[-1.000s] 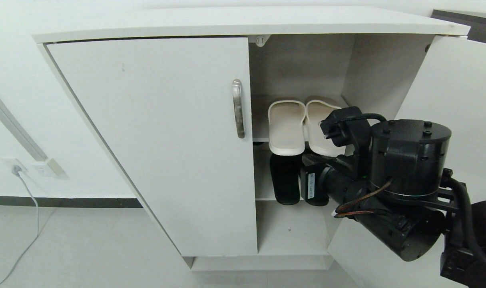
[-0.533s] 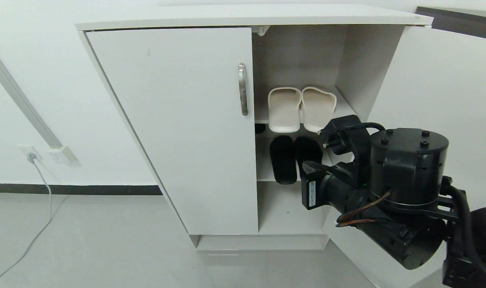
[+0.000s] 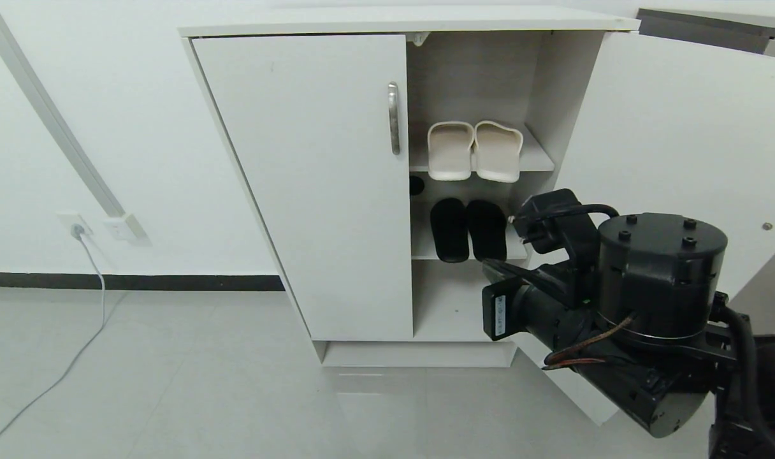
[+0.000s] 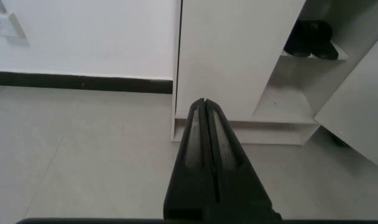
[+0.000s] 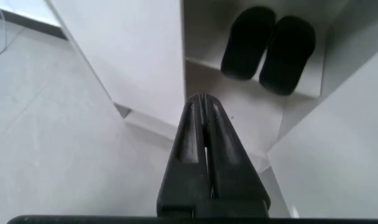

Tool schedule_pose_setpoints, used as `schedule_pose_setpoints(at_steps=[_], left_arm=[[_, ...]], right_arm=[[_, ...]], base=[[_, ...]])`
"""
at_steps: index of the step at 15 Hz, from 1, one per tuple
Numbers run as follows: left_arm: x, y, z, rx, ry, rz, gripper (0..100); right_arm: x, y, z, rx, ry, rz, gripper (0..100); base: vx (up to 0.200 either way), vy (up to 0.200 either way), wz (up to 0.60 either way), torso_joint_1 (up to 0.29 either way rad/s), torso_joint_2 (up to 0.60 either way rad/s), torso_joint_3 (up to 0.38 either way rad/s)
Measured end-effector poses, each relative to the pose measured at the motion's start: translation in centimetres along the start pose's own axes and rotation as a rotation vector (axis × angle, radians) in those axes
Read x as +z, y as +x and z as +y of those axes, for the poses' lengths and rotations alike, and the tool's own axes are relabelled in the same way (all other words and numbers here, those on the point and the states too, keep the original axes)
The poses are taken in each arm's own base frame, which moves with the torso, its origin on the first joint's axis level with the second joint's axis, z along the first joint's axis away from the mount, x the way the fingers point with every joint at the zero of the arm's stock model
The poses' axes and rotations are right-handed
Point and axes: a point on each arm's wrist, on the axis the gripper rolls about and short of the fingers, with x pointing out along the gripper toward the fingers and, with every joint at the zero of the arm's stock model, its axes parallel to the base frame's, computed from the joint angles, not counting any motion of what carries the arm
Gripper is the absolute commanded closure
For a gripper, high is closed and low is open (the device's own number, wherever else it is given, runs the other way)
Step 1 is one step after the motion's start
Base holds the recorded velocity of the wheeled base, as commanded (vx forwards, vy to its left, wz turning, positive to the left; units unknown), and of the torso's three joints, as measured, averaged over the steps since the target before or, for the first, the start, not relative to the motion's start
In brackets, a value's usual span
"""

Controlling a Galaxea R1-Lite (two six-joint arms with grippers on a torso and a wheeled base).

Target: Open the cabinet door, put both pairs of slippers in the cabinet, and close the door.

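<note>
**Operator:** Head view first: where do the slippers sit?

**Spotter:** You have both pairs inside the cabinet [image 3: 400, 22]: white slippers [image 3: 473, 150] on the upper shelf [image 3: 537, 156], black slippers [image 3: 469, 229] on the middle shelf [image 3: 421, 242]. The right door [image 3: 674, 127] stands wide open and the left door [image 3: 311, 178] is closed. Your right arm [image 3: 649, 287] hangs near of the opening, toward its right side.

**Operator:** Left wrist?

**Spotter:** Your left gripper [image 4: 204, 102] has its fingers pressed together, holding nothing, over the floor [image 4: 83, 155] near of the cabinet's base.

**Operator:** Right wrist?

**Spotter:** Your right gripper [image 5: 203, 98] is pinched together too, holding nothing, near of the bottom compartment [image 5: 239, 93]. The black slippers lie farther in, well apart from it.
</note>
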Motion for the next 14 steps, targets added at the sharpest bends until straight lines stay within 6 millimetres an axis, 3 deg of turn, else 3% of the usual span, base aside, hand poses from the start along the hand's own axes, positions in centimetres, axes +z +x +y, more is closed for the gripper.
schedule_pose_setpoints(at_steps=[14], left_arm=[[0.0, 0.0, 0.0, 0.0, 0.0, 0.0, 100]], right_arm=[[-1.9, 1.4, -0.6, -0.02, -0.02, 0.046, 100]], base=[[0.0, 0.0, 0.0, 0.0, -0.01, -0.007]])
